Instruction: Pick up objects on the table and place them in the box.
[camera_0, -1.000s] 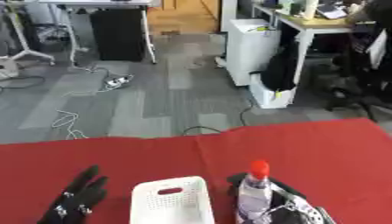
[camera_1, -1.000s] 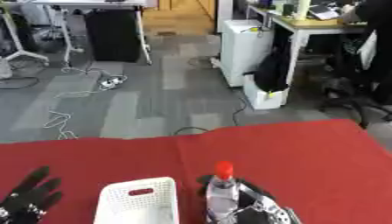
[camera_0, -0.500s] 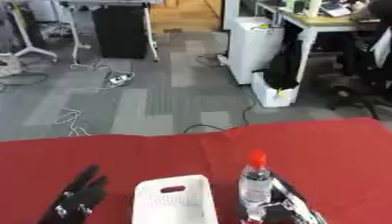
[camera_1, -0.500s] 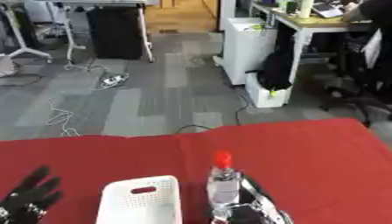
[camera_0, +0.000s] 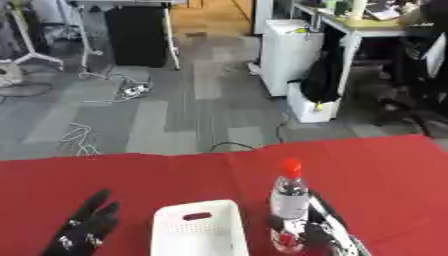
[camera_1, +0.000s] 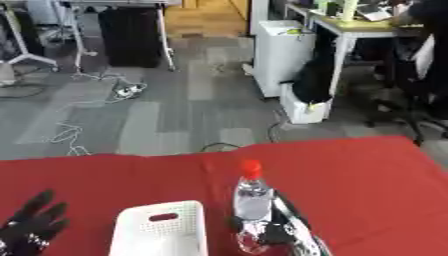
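Holding a clear plastic water bottle with a red cap (camera_0: 287, 202), the right hand (camera_0: 325, 231) has its fingers curled round the lower half, bottle upright, cap up. The base looks clear of the red-covered bench (camera_0: 175, 175), though it's hard to be sure at the frame edge.

The white perforated plastic box with a slot handle (camera_0: 197, 230) sits just left of that hand, nearly touching the bottle. My read: the upright hold keeps the tall bottle stable for a short sideways carry, and gripping low leaves the neck free to clear the box rim. The bottle is not in the box yet; it stands beside the box's right wall.

The left hand (camera_0: 83, 229) rests further left of the box, fingers straight and spread, holding nothing. Idle, probably parked out of the transfer path.

Surface: red cloth, flat, and I see no other loose items in the visible part.

Room beyond the hand: grey carpet-tile floor (camera_0: 157, 110) with loose cables, a white cabinet (camera_0: 293, 55), a black bag (camera_0: 324, 80) leaning against it, and a desk further back.

Risk: a tall bottle may not fit upright in a shallow box, so it may need laying down.
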